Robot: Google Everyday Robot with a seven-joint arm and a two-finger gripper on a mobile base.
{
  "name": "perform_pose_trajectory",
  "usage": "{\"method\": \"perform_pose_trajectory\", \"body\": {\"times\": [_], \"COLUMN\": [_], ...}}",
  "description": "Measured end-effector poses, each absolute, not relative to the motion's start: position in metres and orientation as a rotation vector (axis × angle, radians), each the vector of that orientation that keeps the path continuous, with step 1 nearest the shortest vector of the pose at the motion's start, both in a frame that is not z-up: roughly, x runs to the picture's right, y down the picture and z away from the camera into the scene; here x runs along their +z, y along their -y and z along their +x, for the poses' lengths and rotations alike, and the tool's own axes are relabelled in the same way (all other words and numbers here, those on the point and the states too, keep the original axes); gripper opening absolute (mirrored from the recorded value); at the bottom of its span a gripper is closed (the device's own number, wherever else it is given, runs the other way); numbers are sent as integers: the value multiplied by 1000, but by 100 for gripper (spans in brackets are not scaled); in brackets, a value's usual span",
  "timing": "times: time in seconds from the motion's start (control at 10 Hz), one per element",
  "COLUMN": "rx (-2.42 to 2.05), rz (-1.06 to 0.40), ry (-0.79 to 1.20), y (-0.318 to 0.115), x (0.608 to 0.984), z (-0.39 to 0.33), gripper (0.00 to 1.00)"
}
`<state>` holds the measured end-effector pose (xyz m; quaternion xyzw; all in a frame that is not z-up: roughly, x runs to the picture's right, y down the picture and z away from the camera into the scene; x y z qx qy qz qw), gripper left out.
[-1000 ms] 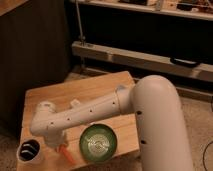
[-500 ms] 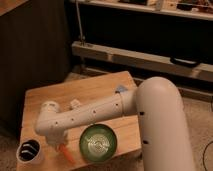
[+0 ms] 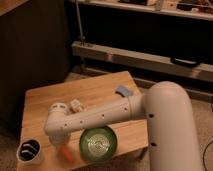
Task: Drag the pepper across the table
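1 table (image 3: 45,100), 1 green bowl (image 3: 98,143) at its near edge. 1 pepper (image 3: 68,153) lies just left of the bowl. 1 gripper (image 3: 61,145), closed up, sits right at the pepper, grip unclear. 1 white cup (image 3: 30,151) further left of the bowl, 1 blue item (image 3: 122,91) behind the bowl

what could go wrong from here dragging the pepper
The gripper, shut, sits low by the near edge of the light wooden table, over the small orange-red pepper; a drag toward that edge could drop it off. The round green bowl lies close beside it, so a sideways drag may knock it.
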<state>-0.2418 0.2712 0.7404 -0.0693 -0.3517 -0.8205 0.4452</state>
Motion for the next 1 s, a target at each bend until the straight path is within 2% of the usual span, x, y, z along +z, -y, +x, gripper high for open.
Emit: {"method": "perform_pose_trajectory", "body": {"times": [1.0], "rx": [-2029], "rz": [-158], "ry": [836], "y": [-256], "x": [784], "z": [-266], "gripper": [4]}}
